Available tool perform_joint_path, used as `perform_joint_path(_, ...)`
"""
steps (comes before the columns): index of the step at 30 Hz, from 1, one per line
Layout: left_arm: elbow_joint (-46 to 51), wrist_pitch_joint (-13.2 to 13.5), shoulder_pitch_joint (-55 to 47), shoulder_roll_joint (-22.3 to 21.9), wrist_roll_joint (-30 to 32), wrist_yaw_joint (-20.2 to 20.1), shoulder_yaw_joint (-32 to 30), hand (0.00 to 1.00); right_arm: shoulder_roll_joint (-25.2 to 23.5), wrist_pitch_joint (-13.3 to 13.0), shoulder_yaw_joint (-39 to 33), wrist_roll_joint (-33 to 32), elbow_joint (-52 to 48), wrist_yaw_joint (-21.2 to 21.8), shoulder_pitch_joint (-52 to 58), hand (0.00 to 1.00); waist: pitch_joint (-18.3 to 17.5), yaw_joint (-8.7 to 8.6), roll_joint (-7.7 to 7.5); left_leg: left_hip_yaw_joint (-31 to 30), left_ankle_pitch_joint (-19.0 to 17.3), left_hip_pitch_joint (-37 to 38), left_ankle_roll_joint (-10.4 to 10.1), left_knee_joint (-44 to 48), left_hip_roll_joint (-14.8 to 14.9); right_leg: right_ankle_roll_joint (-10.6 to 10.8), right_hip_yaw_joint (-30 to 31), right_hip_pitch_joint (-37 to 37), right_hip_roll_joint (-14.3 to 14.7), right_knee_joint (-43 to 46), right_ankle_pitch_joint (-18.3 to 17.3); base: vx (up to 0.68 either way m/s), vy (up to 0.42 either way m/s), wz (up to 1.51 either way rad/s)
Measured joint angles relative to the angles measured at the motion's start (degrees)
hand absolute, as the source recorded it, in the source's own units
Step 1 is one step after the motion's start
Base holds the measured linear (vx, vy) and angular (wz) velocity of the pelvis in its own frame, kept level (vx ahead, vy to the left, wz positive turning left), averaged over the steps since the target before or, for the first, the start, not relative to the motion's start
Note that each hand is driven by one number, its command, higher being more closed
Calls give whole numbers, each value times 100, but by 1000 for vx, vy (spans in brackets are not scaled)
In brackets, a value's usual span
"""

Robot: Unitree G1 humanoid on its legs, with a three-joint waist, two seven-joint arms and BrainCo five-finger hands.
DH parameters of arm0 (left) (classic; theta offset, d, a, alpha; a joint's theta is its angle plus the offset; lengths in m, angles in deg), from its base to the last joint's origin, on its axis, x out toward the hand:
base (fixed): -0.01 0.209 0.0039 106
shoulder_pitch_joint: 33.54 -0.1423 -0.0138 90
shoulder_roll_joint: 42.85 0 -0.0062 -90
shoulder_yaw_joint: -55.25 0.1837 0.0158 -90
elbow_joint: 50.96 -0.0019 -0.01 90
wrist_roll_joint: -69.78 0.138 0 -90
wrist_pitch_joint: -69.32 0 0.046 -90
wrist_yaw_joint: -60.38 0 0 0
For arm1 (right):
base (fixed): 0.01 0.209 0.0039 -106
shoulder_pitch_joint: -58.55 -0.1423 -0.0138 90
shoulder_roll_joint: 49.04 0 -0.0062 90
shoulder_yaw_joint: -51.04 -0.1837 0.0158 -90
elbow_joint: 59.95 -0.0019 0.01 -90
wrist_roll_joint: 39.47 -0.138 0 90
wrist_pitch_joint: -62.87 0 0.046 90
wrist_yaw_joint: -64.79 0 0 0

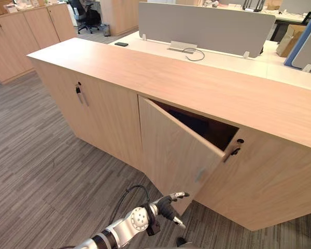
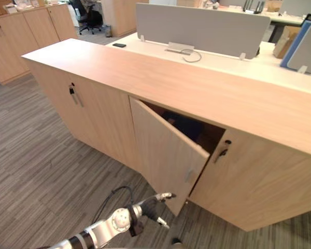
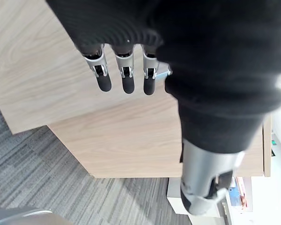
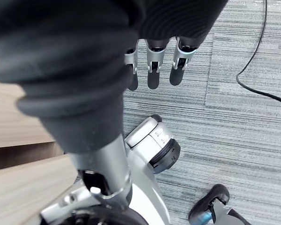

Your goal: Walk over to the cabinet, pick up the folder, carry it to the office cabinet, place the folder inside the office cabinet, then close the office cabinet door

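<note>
Left hand (image 1: 167, 206), at six o'clock, straight-fingered and empty, hovers by the half-open door (image 1: 171, 150), right hand (image 4: 152, 70) hanging slack; a dark shape, likely the folder (image 2: 182, 124), sits inside the office cabinet (image 1: 280, 171) toward twelve o'clock, so door-closing needs a steady push.

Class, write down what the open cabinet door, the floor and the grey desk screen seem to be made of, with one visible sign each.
Cabinet door: light wood-look board, probably laminate or veneer, matte; fine grain lines run along it. Floor: grey carpet, judging by its striped woven texture. Desk screen: plain matte grey, fabric-covered or plastic; cannot tell which.
</note>
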Motion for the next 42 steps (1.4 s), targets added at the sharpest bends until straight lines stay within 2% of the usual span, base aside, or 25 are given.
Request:
perform_joint_path(6, -5, -2, -64, -32, -525, -58, -25, 0, 141, 112, -11, 17, 129, -53, -353, 0, 15, -33, 43, 33, -4, -7, -13, 4, 50, -26, 10, -7, 46, -23, 12, -32, 0, -2)
perform_joint_path(9, -260, 21, -373, -194, -858, -76, -480, 0, 135, 83, -217, 15, 197, -92, -394, 0, 15, -46, 94, 130, -55, -8, -78, 33, 120, -63, 65, -39, 120, -40, 18, -16, -4, -14)
perform_joint_path(10, -674, 23, -507, -352, -999, -67, -859, 0, 97, 90, -386, 17, 208, -106, -387, 0, 24, -43, 102, 194, -143, -38, -110, 145, 187, -96, 135, -65, 182, -40, 25, 6, -24, -32)
perform_joint_path(11, -1162, 2, -610, -478, -1148, -24, -1245, 0, 31, 112, -571, 18, 221, -147, -357, 0, 23, -53, 100, 252, -316, -136, -160, 451, 313, -143, 194, -72, 268, -39, 30, 32, -57, -37)
perform_joint_path(13, -1676, -29, -685, -529, -1169, 49, -1593, 0, -44, 126, -762, 18, 222, -167, -285, 0, 21, -61, 122, 287, -597, -285, -252, 921, 543, -245, 241, -62, 429, -28, 1, 62, -94, -31)
perform_joint_path(15, -2551, -72, -789, -529, -1060, 134, -2204, 0, -58, 138, -995, 21, 212, -181, -190, 0, 3, -26, 240, 439, -960, -416, -384, 1600, 1063, -458, 327, -54, 833, 12, -115, 96, -129, -50)
perform_joint_path(16, -2794, -101, -826, -526, -1041, 139, -2384, 0, -71, 140, -1038, 23, 211, -181, -183, 0, 5, 1, 258, 469, -1005, -424, -375, 1792, 1181, -530, 341, -39, 942, 28, -137, 143, -162, -61)
perform_joint_path(17, -3217, -198, -877, -513, -1046, 140, -2646, 0, -118, 156, -1205, 28, 209, -179, -178, 0, -7, 20, 244, 445, -1015, -529, -350, 2284, 1396, -609, 451, 16, 1093, 31, -150, 194, -226, -55)
perform_joint_path(18, -3539, -355, -947, -521, -1048, 135, -2981, 0, -119, 176, -1369, 28, 213, -168, -179, 0, 4, 3, 269, 214, -1023, -829, -78, 3030, 1604, -668, 498, 91, 1204, 74, -121, 219, -281, -44)
perform_joint_path(19, -3704, -443, -1010, -585, -1085, 133, -3376, 0, -80, 192, -1411, 26, 224, -168, -177, 0, 85, 28, 329, -413, -868, -1174, 227, 3807, 1689, -784, 523, 130, 1323, 229, -174, 196, -258, -30)
perform_joint_path(20, -3756, -478, -1040, -608, -1138, 134, -3565, 0, -40, 196, -1400, 25, 248, -166, -169, 0, 136, 48, 370, -772, -747, -1309, 287, 4156, 1687, -842, 572, 157, 1394, 319, -211, 167, -196, -40)
perform_joint_path(21, -3895, -533, -1057, -689, -1212, 135, -3855, 0, 35, 198, -1344, 24, 268, -166, -206, 0, 238, 162, 443, -1470, -373, -1535, 135, 4774, 1623, -931, 694, 303, 1508, 418, -259, 218, -117, -57)
perform_joint_path(22, -4004, -527, -1062, -783, -1256, 139, -4091, 0, 64, 198, -1344, 24, 268, -162, -339, 0, 424, 254, 445, -1990, -513, -1685, -40, 5356, 1398, -991, 848, 465, 1533, 430, -271, 210, -77, -56)
perform_joint_path(23, -3955, -500, -1049, -818, -1278, 138, -4201, 0, 83, 197, -1343, 23, 266, -163, -402, 0, 503, 267, 449, -2120, -750, -1716, -99, 5561, 1239, -998, 919, 560, 1524, 429, -271, 225, -50, -50)
perform_joint_path(24, -3938, -504, -1017, -852, -1277, 118, -4323, 0, 134, 195, -1302, 25, 263, -145, -559, 0, 610, 317, 435, -2292, -1194, -1726, -99, 5684, 895, -1025, 1047, 722, 1499, 428, -286, 140, 8, -42)
perform_joint_path(25, -3934, -496, -1016, -877, -1241, 104, -4488, 0, 142, 191, -1305, 27, 233, -118, -712, 0, 673, 324, 456, -2501, -1521, -1759, -56, 5473, 529, -1064, 1117, 809, 1497, 422, -317, 118, 35, -37)
perform_joint_path(26, -3940, -497, -1019, -885, -1165, 98, -4550, 0, 140, 187, -1304, 31, 210, -96, -768, 0, 678, 323, 462, -2630, -1637, -1780, -72, 5204, 343, -1076, 1134, 783, 1497, 420, -327, 43, 88, -30)
perform_joint_path(27, -3940, -496, -1048, -877, -1041, 82, -4657, 0, 134, 178, -1296, 74, 198, -46, -885, 0, 679, 345, 464, -2949, -1738, -1712, -130, 4193, 6, -1076, 1194, 726, 1498, 419, -371, 0, 122, -32)
perform_joint_path(28, -3971, -514, -1053, -876, -974, 74, -4717, 0, 148, 172, -1228, 108, 179, -35, -931, 0, 681, 392, 488, -3098, -1702, -1593, -129, 3352, -103, -1103, 1267, 689, 1523, 408, -428, 6, 155, -50)
perform_joint_path(29, -4004, -537, -1121, -845, -867, 54, -4878, 0, 140, 171, -1093, 130, 77, -33, -894, 0, 695, 473, 482, -3105, -1279, -1450, 220, 2835, -130, -1066, 1380, 687, 1552, 382, -470, 37, 124, -47)
perform_joint_path(30, -4000, -547, -1152, -813, -849, 33, -5020, 0, 88, 172, -1011, 135, 0, -33, -839, 0, 677, 518, 465, -3010, -1198, -1394, 244, 2672, -160, -1065, 1408, 695, 1490, 373, -485, 86, 126, -27)
perform_joint_path(31, -4003, -557, -1203, -789, -794, 4, -5306, 0, -6, 166, -816, 192, -169, -25, -727, 0, 645, 537, 301, -2874, -1037, -1280, 302, 2248, -283, -1010, 1398, 663, 1276, 312, -530, 86, 92, -4)
perform_joint_path(34, -3998, -556, -1296, -798, -793, -7, -5504, 0, -21, 167, -629, 211, -175, 22, -703, 0, 550, 546, 234, -2715, -717, -1178, 442, 1607, -490, -896, 1400, 448, 974, 307, -625, 111, 96, 4)
perform_joint_path(38, -3927, -506, -1363, -809, -767, 250, -5617, 0, -13, 148, -533, 207, -172, -70, -734, 0, 521, 641, 191, -2632, -684, -1059, 559, 1431, -692, -745, 1405, 370, 831, 486, -792, 195, 108, -10)
perform_joint_path(42, -3925, -435, -1365, -844, -653, 519, -5827, 0, 5, 68, -348, 207, -170, -95, -882, 0, 509, 805, 188, -2274, -737, -756, 594, 1301, -584, -699, 1187, 333, 870, 719, -777, 191, 58, -48)
